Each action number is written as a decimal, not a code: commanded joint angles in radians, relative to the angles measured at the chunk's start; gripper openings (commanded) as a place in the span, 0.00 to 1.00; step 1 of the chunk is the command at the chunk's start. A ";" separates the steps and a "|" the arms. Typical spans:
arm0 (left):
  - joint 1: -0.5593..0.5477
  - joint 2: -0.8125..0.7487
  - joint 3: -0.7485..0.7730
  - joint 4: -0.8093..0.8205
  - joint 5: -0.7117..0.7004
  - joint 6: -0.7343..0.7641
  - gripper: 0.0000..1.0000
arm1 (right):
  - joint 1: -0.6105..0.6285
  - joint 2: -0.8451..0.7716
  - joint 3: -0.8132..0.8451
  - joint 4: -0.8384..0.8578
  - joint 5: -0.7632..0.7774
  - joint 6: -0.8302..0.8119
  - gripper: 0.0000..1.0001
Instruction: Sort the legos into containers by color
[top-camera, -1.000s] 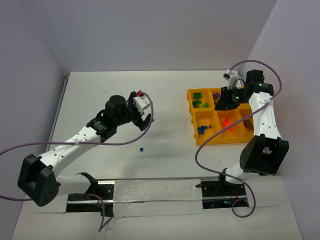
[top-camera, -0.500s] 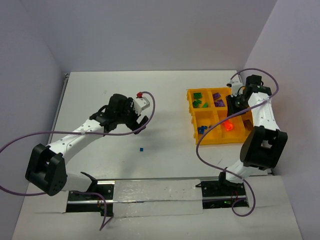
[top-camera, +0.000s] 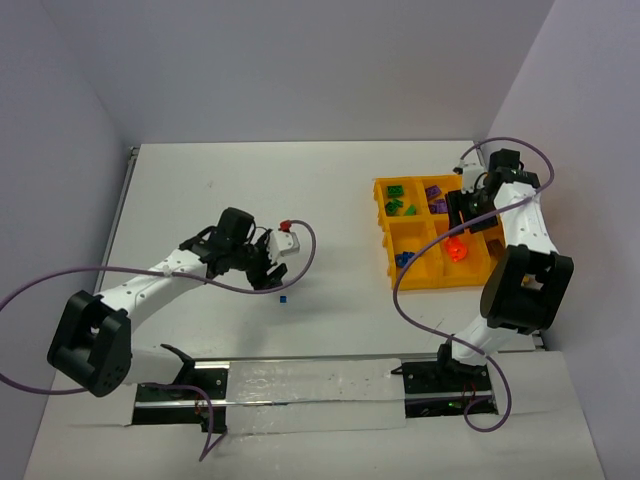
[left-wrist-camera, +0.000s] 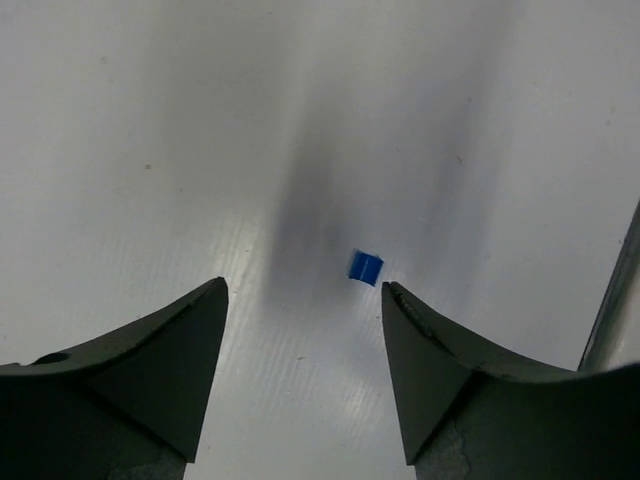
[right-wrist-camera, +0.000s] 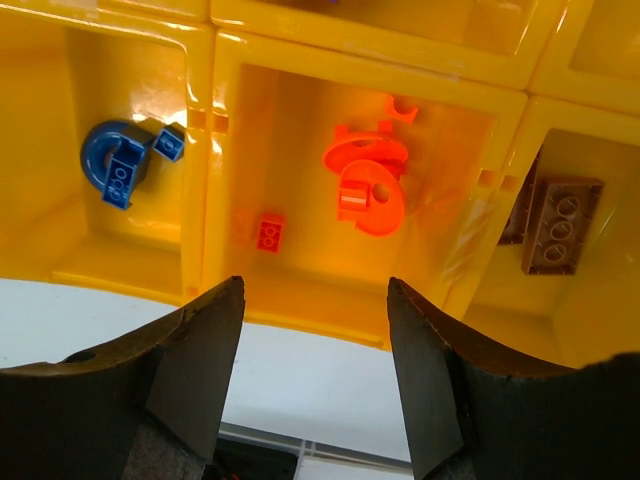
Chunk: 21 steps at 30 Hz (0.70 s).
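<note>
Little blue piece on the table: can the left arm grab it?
Probably yes. The left gripper hangs open just over the blue piece, which lies alone on the bare table with nothing in the way.

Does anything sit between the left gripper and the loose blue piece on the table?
Nothing visible: the blue piece lies on bare table just ahead of the open left gripper.

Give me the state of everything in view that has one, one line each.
Left pincer: open, empty.
Right pincer: open, empty.
Blue bit: loose on table, unsorted.
Tray: upright, compartments partly filled.
Orange pieces: lying in a tray compartment.
</note>
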 joint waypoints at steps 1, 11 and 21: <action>0.010 -0.050 -0.039 -0.027 0.134 0.140 0.69 | 0.024 -0.036 0.069 0.004 -0.072 0.044 0.67; 0.011 0.051 -0.067 -0.070 0.201 0.380 0.65 | 0.099 -0.036 0.137 -0.014 -0.130 0.102 0.75; 0.005 0.191 -0.044 -0.016 0.218 0.436 0.61 | 0.108 -0.029 0.166 -0.019 -0.140 0.106 0.95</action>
